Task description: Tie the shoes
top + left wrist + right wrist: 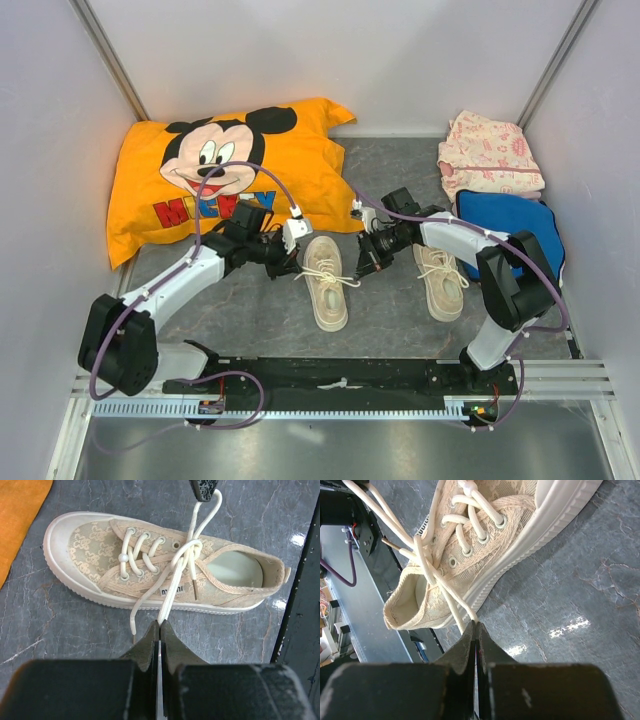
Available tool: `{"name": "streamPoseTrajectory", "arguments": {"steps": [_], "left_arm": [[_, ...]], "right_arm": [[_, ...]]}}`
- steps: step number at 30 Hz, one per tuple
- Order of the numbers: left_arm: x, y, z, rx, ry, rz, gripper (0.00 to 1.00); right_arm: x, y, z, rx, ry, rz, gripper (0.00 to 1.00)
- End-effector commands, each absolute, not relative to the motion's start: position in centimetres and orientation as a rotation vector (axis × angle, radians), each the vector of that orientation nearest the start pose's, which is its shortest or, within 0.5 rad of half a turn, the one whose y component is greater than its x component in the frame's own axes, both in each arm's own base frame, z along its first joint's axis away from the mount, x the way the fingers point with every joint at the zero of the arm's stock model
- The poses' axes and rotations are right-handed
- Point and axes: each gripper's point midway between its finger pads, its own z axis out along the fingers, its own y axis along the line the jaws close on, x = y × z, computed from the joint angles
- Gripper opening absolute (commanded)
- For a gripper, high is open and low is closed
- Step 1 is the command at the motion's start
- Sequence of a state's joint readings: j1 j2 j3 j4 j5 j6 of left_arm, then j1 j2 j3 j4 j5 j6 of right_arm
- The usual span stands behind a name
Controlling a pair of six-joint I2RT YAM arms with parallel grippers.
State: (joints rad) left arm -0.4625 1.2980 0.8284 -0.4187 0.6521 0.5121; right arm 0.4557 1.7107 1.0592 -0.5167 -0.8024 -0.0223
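Two cream-beige sneakers lie on the grey table. The left shoe lies between my grippers; the right shoe lies further right. The left shoe shows in the left wrist view and in the right wrist view. Its white laces cross in a knot over the tongue. My left gripper is shut on a lace loop on the shoe's left side. My right gripper is shut on the lace loop on the other side. The laces run taut from the knot to both grippers.
An orange Mickey pillow lies at the back left, close behind the left arm. A pink patterned cloth and a blue bag sit at the back right. White walls enclose the table; a black rail runs along the near edge.
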Motion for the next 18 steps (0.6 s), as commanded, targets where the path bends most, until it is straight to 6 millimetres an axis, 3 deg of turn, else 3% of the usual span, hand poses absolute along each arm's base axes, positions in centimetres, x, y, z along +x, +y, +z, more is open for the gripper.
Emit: {"name": "streamPoseTrajectory", "arguments": {"steps": [1, 4, 10, 13, 14, 18], "left_arm": [[25.1, -22.3, 12.6, 1.299, 1.935, -0.764, 0.02], [26.7, -22.6, 12.9, 1.247, 1.960, -0.747, 0.02], [27.6, -23.2, 12.3, 1.225, 1.986, -0.776, 0.01], [27.6, -23.3, 12.3, 1.226, 1.970, -0.779, 0.11], [27.5, -23.4, 12.4, 1.242, 1.946, -0.782, 0.21], [26.2, -23.3, 13.3, 1.291, 1.854, -0.804, 0.41]], "right_arm": [[23.8, 25.2, 8.0, -0.882, 2.513, 1.195, 0.00], [23.9, 25.2, 7.9, -0.883, 2.515, 1.191, 0.00], [24.1, 25.4, 8.3, -0.878, 2.505, 1.195, 0.00], [24.3, 25.7, 8.7, -0.870, 2.498, 1.214, 0.00], [24.2, 25.9, 8.8, -0.871, 2.494, 1.235, 0.00], [24.4, 26.1, 9.2, -0.871, 2.485, 1.258, 0.00]]}}
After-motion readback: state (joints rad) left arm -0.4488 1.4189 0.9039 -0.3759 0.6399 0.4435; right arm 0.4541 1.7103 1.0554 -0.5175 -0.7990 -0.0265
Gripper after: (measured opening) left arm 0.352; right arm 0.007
